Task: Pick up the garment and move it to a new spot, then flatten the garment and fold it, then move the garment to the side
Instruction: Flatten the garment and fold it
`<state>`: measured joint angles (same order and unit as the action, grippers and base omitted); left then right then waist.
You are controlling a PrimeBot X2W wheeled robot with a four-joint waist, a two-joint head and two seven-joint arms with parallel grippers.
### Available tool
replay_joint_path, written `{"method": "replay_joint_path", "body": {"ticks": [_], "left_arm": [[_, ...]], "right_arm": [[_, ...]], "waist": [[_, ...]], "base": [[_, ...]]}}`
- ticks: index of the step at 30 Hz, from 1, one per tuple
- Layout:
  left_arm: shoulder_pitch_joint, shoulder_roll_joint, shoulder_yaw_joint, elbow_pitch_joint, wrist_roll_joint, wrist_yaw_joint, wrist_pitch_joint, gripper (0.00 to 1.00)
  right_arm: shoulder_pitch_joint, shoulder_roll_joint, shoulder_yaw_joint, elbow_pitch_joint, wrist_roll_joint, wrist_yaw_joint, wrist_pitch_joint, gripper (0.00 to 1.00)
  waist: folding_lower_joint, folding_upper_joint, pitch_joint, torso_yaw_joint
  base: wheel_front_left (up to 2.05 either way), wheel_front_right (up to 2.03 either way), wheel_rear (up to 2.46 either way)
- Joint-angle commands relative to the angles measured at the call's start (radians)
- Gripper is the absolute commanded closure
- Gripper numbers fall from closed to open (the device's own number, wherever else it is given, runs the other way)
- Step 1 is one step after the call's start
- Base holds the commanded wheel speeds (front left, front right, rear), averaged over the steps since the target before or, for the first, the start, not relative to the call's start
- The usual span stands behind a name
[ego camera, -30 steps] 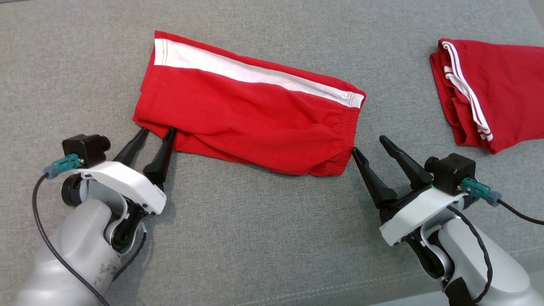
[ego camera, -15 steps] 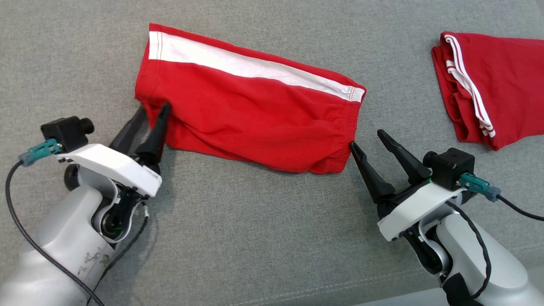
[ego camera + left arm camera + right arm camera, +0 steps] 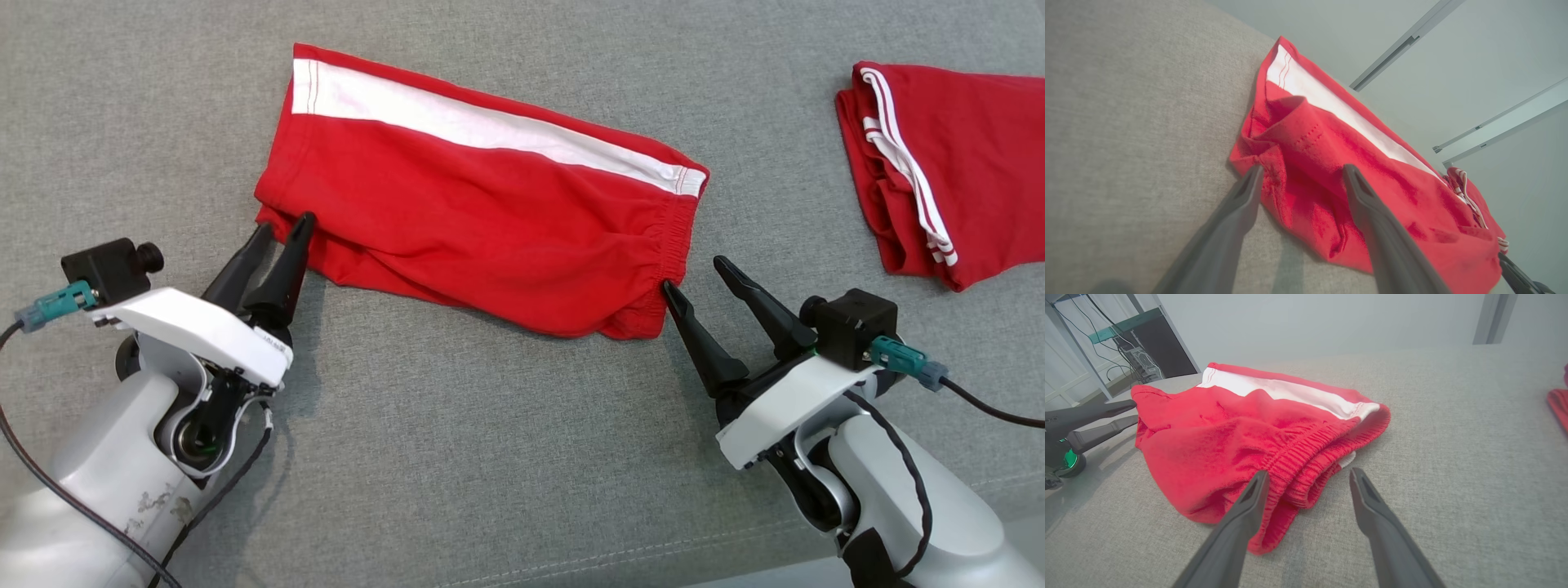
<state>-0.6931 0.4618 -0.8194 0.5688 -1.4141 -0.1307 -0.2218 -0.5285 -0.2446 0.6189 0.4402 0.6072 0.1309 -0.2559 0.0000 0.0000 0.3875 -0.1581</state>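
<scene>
Grey woven upholstery (image 3: 490, 457) underneath everything. At its centre, the red garment (image 3: 490, 204): shorts with a white side stripe (image 3: 490, 131), lying folded lengthwise, near edge rumpled rather than flat. Far right, well apart, a second red garment (image 3: 947, 163), folded; probably a finished piece parked aside.

Left gripper (image 3: 284, 227) at the near left end, fingers parted with loose cloth between them, nothing pinched. Right gripper (image 3: 692, 273) at the near right end, fingers spread wide.

Hem corner (image 3: 1257, 163) bunched just beside the left fingers. Elastic waistband (image 3: 673, 245) touching the right gripper's inner tip, outer tip over bare upholstery.

Judged reason for placement: one gripper per end, for taking both near corners together and keeping the cloth taut. Judged stage: folding, grasp not yet made.
</scene>
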Motion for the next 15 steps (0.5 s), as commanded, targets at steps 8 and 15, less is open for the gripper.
{"method": "replay_joint_path", "body": {"ticks": [8,15], "left_arm": [[-0.054,0.023,0.01,0.013,-0.041,0.0,0.007,0.0],[-0.099,-0.008,-0.014,0.139,-0.034,0.0,0.025,0.09]], "right_arm": [[-0.004,0.005,0.012,-0.011,0.001,0.0,-0.006,0.0],[-0.009,0.008,0.015,-0.008,-0.003,0.0,-0.006,0.0]], "waist": [[0.0,0.0,0.007,-0.013],[0.0,0.0,0.014,-0.013]], "base": [[0.0,0.0,0.0],[0.0,0.0,0.0]]}}
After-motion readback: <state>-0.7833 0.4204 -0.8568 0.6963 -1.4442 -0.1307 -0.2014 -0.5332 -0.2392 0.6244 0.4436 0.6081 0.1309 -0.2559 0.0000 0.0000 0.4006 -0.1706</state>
